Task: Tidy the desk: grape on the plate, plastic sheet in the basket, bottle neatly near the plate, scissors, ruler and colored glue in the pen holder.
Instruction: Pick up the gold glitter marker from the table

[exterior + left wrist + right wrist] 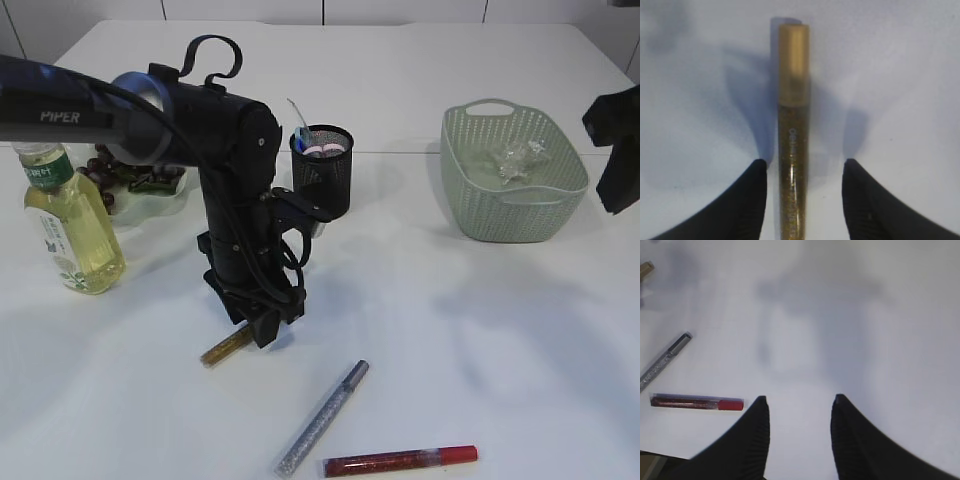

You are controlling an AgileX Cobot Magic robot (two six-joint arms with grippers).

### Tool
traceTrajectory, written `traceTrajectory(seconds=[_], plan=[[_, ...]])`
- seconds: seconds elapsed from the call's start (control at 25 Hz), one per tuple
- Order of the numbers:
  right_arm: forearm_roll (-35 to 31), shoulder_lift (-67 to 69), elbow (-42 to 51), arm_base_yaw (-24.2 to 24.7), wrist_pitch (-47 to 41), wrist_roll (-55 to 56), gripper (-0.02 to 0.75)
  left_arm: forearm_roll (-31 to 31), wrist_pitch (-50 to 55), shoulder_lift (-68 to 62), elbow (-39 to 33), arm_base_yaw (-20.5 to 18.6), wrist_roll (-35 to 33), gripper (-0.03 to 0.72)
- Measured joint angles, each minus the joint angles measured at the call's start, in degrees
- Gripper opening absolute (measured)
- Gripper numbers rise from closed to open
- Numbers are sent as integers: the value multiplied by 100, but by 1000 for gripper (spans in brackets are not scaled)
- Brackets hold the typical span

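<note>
A gold glitter glue lies flat on the white table. My left gripper points down over it. In the left wrist view the gold glue runs between the fingers of the open left gripper, with a gap on each side. A silver glue and a red glue lie nearer the front edge. The black mesh pen holder holds blue and pink ends; I cannot make out scissors or ruler there. My right gripper hangs open and empty above bare table.
The bottle of yellow liquid stands at the left beside the plate with the grape. The green basket at the right holds the crumpled plastic sheet. The right arm hangs at the right edge.
</note>
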State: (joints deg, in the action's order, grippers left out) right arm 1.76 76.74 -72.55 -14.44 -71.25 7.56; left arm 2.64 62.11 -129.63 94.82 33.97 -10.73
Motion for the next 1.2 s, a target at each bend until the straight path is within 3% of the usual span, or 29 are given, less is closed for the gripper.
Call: traceTrajectory(seconds=[0.76,1.2], plan=[[0,0,0,0,0,0,331,0,0,-128,0,0,-12,347],[0,0,0,0,0,0,331,0,-10,-136,0,0,-12,144]])
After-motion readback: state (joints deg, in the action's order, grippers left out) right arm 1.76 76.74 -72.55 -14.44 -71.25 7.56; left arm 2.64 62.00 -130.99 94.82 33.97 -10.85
